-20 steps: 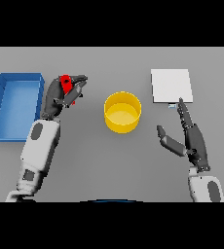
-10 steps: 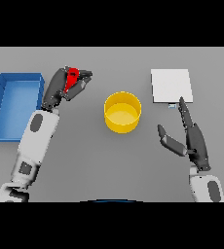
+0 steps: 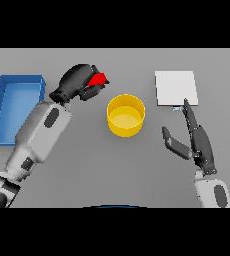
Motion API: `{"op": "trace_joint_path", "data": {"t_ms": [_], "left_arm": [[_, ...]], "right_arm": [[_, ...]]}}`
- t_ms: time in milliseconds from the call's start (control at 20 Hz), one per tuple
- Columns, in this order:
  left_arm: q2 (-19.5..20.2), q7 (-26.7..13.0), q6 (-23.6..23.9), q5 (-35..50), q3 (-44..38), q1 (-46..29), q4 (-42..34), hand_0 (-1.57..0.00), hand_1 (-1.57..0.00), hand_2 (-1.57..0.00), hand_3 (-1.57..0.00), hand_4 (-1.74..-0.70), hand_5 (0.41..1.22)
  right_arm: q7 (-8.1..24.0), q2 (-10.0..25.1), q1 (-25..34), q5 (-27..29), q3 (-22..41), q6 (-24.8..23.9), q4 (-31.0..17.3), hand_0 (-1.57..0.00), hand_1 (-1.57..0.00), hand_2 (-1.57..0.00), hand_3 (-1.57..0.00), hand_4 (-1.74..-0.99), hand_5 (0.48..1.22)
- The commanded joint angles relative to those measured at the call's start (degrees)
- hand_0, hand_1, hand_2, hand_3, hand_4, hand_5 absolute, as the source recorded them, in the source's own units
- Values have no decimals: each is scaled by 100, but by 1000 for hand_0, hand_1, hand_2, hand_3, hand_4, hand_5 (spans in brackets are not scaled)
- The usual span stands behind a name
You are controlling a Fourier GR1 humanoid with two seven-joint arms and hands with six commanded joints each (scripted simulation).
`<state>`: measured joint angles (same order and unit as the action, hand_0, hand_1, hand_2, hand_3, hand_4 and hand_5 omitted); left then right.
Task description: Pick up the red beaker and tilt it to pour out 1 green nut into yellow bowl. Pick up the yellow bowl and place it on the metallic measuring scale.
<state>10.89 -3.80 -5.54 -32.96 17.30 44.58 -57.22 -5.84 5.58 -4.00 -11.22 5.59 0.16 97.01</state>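
the left hand [image 3: 78, 82] has its fingers curled tight around the red beaker [image 3: 98, 80], just left of the yellow bowl [image 3: 126, 115]. the right hand [image 3: 197, 142] is open with straight fingers, below the scale [image 3: 175, 88].

No text, label, brand, number or sign can be read anywhere in the head view. The red beaker [image 3: 98, 79] shows a plain surface with no graduation marks visible. The yellow bowl [image 3: 126, 115] is bare on its wall and inside. The metallic measuring scale [image 3: 175, 87] is a blank pale plate; a tiny bluish patch at its near edge is too small to tell whether it carries digits. The blue bin [image 3: 16, 108] bears no lettering on its rim or walls, and the grey desk [image 3: 137, 170] carries no markings.
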Motion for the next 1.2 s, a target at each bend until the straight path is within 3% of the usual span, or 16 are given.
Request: {"op": "trace_joint_path", "data": {"t_ms": [0,100,200,250,300,450,550,600,800,1150], "left_arm": [[59,9,-22,-249,201,45,15,-1570,-1570,-1570,-1570,-1740,1162],[142,-148,-197,-721,549,327,127,-1570,-1571,-1571,-1570,-1740,1183],[164,-147,-411,-1096,894,489,274,-1571,-1571,-1571,-1571,-1741,1197],[185,-152,-577,-1274,1075,557,333,-1571,-1571,-1571,-1571,-1689,1202],[233,-189,-722,-1417,1193,668,350,-1571,-1571,-1571,-1492,-1698,1205],[307,26,-1052,-1928,1659,1107,607,-1571,-1571,-1571,-1362,-1714,1213],[270,167,-1234,-2158,1886,1335,795,-1571,-1571,-1571,-1332,-1718,1216],[246,270,-1291,-2268,2012,1407,833,-1571,-1571,-1571,-1295,-1719,1217],[183,754,-1363,-2708,2466,1790,1143,-1571,-1571,-1571,-1458,-1727,1219],[233,1250,-1351,-3560,3329,2321,1344,-1571,-1571,-1571,-1547,-1737,1221]], "right_arm": [[51,3,8,74,-47,15,-4,1,1,1,1,-1181,669],[-14,-24,-98,55,20,42,91,1,1,1,1,-1183,673],[135,-55,-26,52,3,-2,70,1,1,1,1,-1187,676],[103,-57,-116,52,11,-2,122,1,1,1,1,-1191,675],[167,-59,-91,71,-4,-12,151,1,1,1,1,-1190,675],[131,-166,-161,165,24,23,133,1,1,1,1,-1196,666],[270,-184,-62,268,-71,2,56,1,1,1,1,-1202,651],[171,-242,-137,288,-32,18,67,1,1,1,1,-1206,639],[92,-234,-126,103,2,-89,29,1,1,1,1,-1221,610],[-33,-249,-85,-10,-12,-216,-14,1,1,1,1,-1160,569]]}}
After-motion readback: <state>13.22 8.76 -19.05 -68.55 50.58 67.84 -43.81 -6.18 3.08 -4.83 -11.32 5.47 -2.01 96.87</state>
